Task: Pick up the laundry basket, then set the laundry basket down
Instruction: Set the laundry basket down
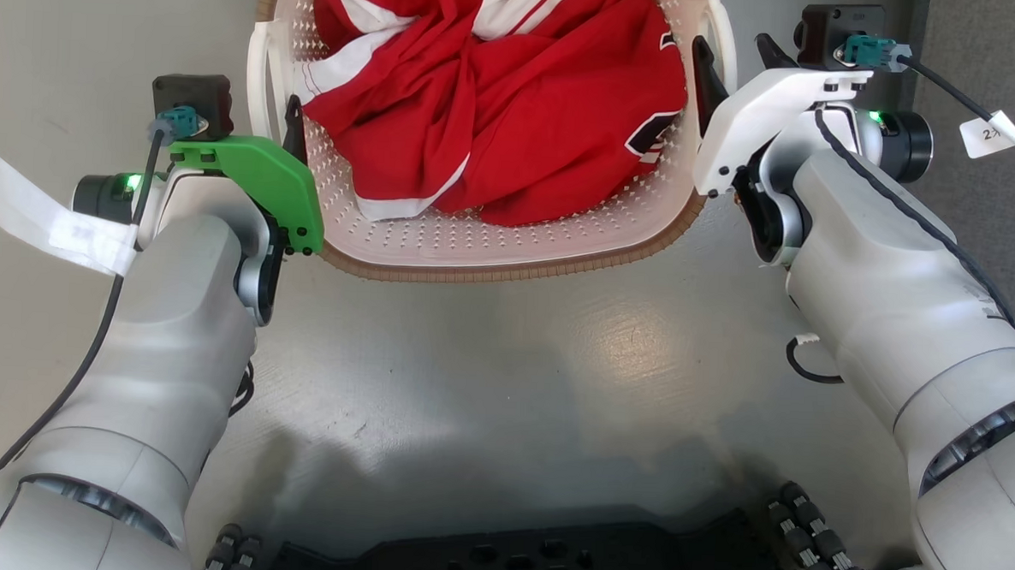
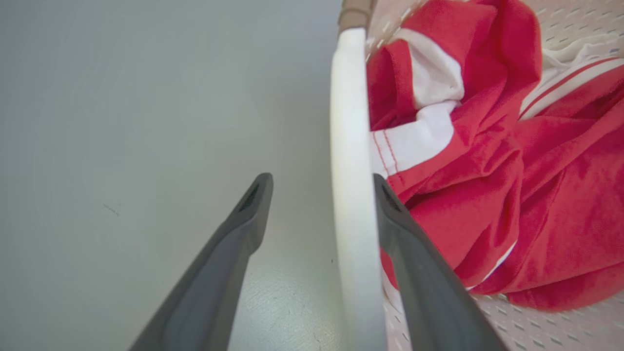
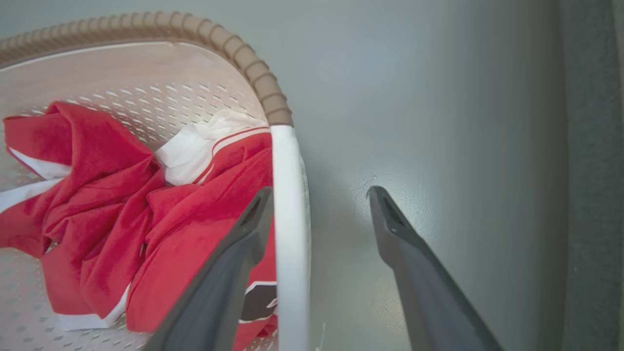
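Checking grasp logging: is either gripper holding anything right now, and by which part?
Nothing held. Left gripper and right gripper are open, each straddling a white side handle of the cream perforated plastic laundry basket.

Oval perforated plastic laundry basket (image 1: 492,237) is cream-white, dotted all over with tiny slots; its ribbed woven-look rim (image 1: 474,273) is tan-brown, smooth side handle (image 2: 348,146) plain white. Crumpled cloth garment (image 1: 523,123) is bright red with white stripes and a dark logo. Glossy floor (image 1: 504,362) is pale grey.
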`<state>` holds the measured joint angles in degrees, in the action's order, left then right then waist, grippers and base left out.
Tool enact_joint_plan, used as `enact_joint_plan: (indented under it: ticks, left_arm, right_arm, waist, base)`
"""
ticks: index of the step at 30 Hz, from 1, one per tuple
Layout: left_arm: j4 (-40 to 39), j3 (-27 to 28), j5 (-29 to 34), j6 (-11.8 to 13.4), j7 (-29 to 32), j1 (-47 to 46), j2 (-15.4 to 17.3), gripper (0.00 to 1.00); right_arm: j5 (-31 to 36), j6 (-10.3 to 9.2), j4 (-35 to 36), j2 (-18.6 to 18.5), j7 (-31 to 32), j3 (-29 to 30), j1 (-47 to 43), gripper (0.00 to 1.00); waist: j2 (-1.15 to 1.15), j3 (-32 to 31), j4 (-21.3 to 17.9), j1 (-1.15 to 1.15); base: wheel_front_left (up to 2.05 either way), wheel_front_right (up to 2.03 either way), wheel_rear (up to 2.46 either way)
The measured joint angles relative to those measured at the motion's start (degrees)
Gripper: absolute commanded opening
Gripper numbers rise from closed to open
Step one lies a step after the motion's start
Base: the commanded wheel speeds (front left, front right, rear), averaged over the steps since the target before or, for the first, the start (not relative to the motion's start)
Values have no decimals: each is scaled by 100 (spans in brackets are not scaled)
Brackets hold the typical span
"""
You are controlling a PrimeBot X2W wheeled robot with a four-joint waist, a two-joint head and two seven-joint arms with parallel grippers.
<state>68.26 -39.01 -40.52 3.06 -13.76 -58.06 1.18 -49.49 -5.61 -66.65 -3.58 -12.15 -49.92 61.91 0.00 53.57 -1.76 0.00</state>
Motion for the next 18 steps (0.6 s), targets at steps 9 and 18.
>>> enact_joint_plan:
  ticks: [9,18]
  left_arm:
    - [79,7,0,7,-18,-5,0,100]
    - [111,25,0,-2,-48,24,0,100]
  right_arm:
    - [-9,-1,-25,1,-53,-24,14,100]
    - [-51,1,-47,1,-148,-35,2,100]
  waist:
    - [0,-134,-21,0]
    - [0,-527,-34,0]
  base:
    - [0,0,0]
    - [0,0,0]
